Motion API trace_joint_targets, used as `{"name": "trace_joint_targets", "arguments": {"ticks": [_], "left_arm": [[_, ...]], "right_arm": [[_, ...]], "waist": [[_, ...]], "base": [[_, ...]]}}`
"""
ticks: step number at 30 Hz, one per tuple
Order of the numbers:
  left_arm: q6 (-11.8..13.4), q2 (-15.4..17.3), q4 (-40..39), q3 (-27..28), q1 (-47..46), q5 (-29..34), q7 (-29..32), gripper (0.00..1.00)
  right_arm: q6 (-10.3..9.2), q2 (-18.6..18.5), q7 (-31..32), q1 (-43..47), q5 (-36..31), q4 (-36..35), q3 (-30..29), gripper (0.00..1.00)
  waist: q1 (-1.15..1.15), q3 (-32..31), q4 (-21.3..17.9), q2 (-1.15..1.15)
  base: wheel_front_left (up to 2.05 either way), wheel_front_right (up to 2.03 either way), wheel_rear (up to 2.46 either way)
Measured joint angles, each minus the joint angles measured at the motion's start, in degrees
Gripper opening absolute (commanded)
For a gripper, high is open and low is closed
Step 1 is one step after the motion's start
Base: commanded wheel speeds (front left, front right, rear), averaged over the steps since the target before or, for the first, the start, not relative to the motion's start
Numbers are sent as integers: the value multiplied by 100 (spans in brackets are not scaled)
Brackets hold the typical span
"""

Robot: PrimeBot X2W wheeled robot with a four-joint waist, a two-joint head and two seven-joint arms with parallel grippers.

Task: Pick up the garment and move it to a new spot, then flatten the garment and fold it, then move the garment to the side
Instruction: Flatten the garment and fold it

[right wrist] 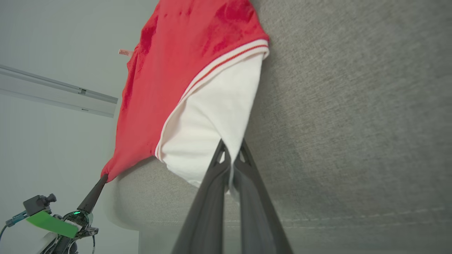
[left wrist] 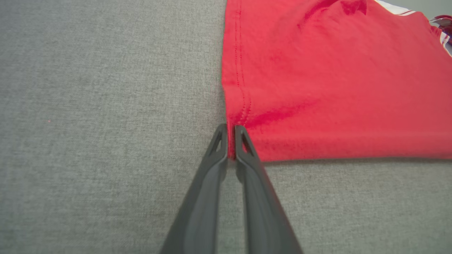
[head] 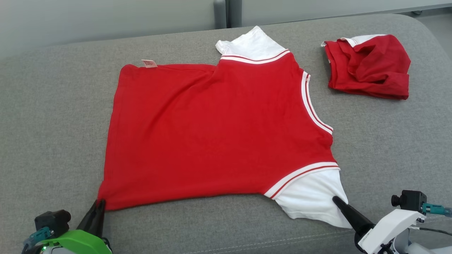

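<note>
The garment (head: 219, 134) is a red T-shirt with white sleeves and striped trim, spread nearly flat on the grey cushion (head: 53, 123). My left gripper (head: 100, 203) is at its near left hem corner. In the left wrist view the red garment (left wrist: 335, 77) has that corner pinched between the tips of the left gripper (left wrist: 231, 128), which is shut on it. My right gripper (head: 335, 199) is shut on the edge of the near white sleeve (head: 310, 197). The right wrist view shows the right gripper (right wrist: 231, 148) with white cloth (right wrist: 212, 120) between its fingers, and the left gripper (right wrist: 104, 178) at the hem corner.
A second red and white garment (head: 369, 67) lies folded in a heap at the far right of the cushion. The cushion's front seam (head: 282, 243) runs just short of my gripper tips. Bare grey fabric lies to the left and right of the shirt. A pale wall (head: 106, 17) stands behind.
</note>
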Motion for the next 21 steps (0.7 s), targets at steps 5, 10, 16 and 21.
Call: {"name": "trace_joint_targets", "arguments": {"ticks": [5, 10, 16, 21], "left_arm": [[-1, -54, 66, 70, -1, 14, 0, 53], [-9, -102, 175, 89, -2, 14, 0, 98], [-54, -131, 196, 131, -8, 63, 0, 100], [-55, -185, 144, 265, -25, 153, 0, 100]], "right_arm": [[0, -25, 13, -38, -43, 160, -3, 21], [0, 49, 97, -54, -53, 220, 32, 85], [0, 76, 101, -92, -54, 311, 63, 100], [0, 71, 112, -207, -125, 390, 79, 100]], "waist": [[0, 35, -3, 0], [0, 62, -12, 0], [0, 76, -8, 0], [0, 72, 6, 0]], "base": [[0, 0, 0], [0, 0, 0], [0, 0, 0], [0, 0, 0]]}}
